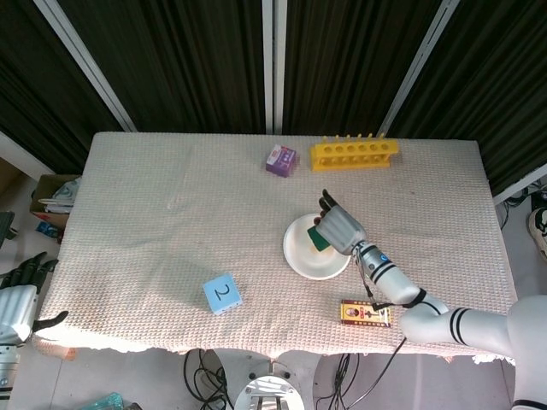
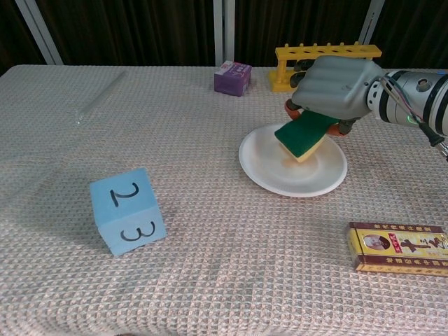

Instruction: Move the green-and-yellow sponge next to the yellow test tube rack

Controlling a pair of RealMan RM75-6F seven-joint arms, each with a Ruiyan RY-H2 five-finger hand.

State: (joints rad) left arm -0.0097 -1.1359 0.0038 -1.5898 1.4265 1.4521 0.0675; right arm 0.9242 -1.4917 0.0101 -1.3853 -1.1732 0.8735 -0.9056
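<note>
Now sponge [image 2: 303, 136] in right hand [image 2: 330, 86]

Sponge [image 2: 302, 136] in right hand [image 2: 330, 85] above plate [image 2: 266, 170]; rack [image 2: 326, 64] behind.

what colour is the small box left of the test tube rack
Purple, with a white patch on its top; the small box shows best in the chest view, left of the yellow test tube rack.

Count on table: 1 of each kind, 2 hands.
1 sponge [image 2: 302, 135], 1 yellow rack [image 2: 326, 66] far right, 1 white plate [image 2: 280, 179] mid-right, 1 purple box [image 2: 232, 77] far centre, 1 blue cube [image 2: 127, 210] near left, 1 red/yellow pack [image 2: 400, 248] near right, 1 clear tube [image 2: 100, 96] far left. Hands: right hand [image 2: 332, 84], left hand [image 1: 19, 299].
</note>
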